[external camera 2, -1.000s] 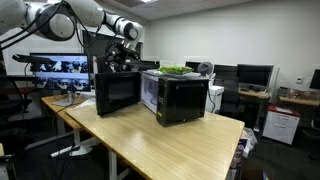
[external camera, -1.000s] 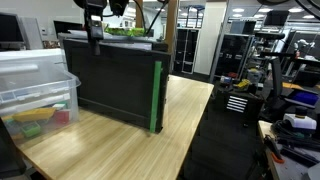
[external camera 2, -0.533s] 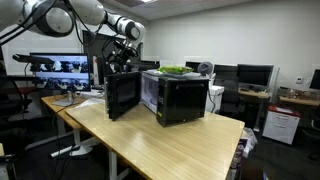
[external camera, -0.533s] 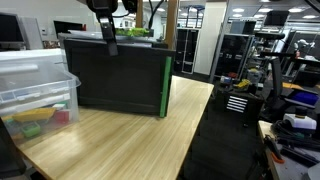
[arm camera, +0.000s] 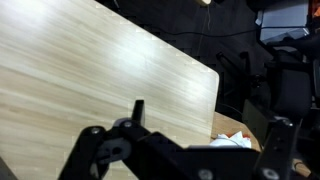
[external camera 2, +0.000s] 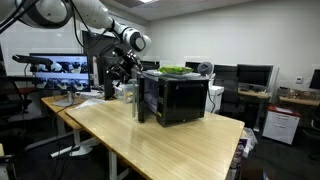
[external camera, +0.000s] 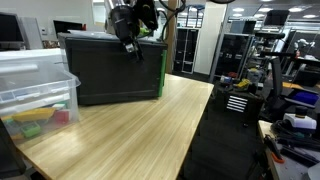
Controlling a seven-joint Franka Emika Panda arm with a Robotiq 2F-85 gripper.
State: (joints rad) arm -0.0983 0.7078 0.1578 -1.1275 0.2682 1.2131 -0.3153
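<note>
Jaws released, spread wide, nothing between them. In the wrist view the two dark metal fingers (arm camera: 92, 150) sit at the bottom corners of the frame, with dark housing between and pale wood-grain tabletop (arm camera: 100, 70) above.

In an exterior view the jaws hang at upper centre of the frame, right at the top edge of the flat black door (external camera: 115, 70) of a boxy black microwave oven (external camera 2: 185, 100). Can't tell whether they actually touch it.

Door: matte black panel with a thin green stripe (external camera: 163, 68) down its free edge. It is still ajar, with a gap between it and the oven body, and in an exterior view it shows edge-on (external camera 2: 138, 100) at the oven's left face. It is not latched.

The oven stands on the light laminate tabletop (external camera: 130, 135), mid-frame in both exterior views, with something flat and green (external camera 2: 175, 70) on its roof. White glossy arm (external camera 2: 95, 15) comes in from upper left.

A clear plastic storage bin (external camera: 35, 85) with coloured bits inside sits at the left edge of the frame, just beside the oven.
</note>
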